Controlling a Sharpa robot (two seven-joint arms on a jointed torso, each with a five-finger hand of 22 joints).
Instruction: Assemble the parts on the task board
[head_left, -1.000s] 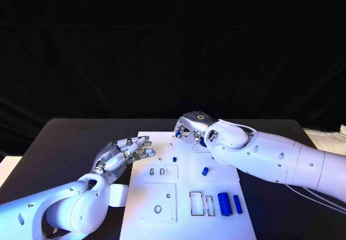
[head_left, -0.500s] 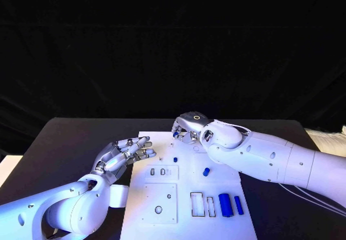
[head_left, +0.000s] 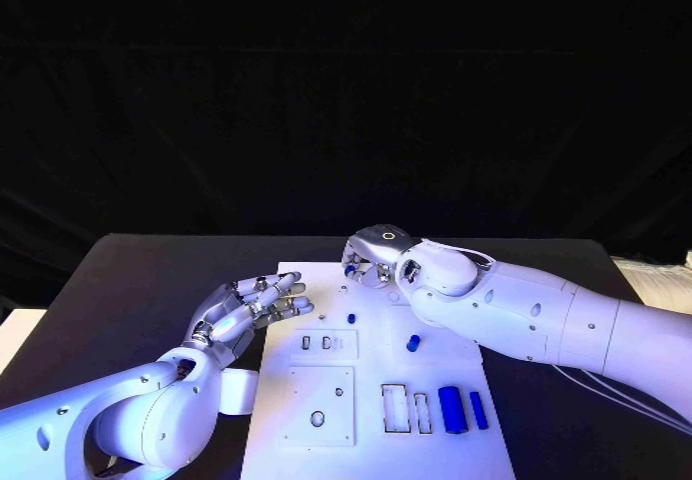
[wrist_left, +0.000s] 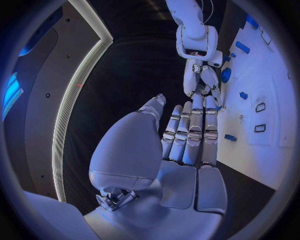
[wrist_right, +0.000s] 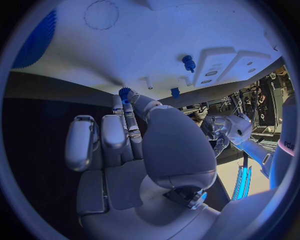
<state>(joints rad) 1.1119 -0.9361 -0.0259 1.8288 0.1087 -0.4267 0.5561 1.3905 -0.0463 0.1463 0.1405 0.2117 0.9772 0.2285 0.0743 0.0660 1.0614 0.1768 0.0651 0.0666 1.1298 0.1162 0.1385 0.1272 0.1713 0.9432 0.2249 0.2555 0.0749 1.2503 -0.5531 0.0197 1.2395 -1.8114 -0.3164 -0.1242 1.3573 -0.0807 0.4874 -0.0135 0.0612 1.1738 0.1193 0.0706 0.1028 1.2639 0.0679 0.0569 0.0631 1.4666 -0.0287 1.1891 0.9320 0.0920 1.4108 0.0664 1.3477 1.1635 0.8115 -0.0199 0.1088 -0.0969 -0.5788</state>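
Task board (head_left: 378, 440) near edge cut off; far corner behind right hand (head_left: 378, 258).

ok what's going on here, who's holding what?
The right hand is at the far end of the task board, pinching a small blue part in its fingers. The left hand hovers open over the board's left edge, holding nothing. Two blue cylinders lie near the board's near right corner, with smaller blue pieces mid-board.
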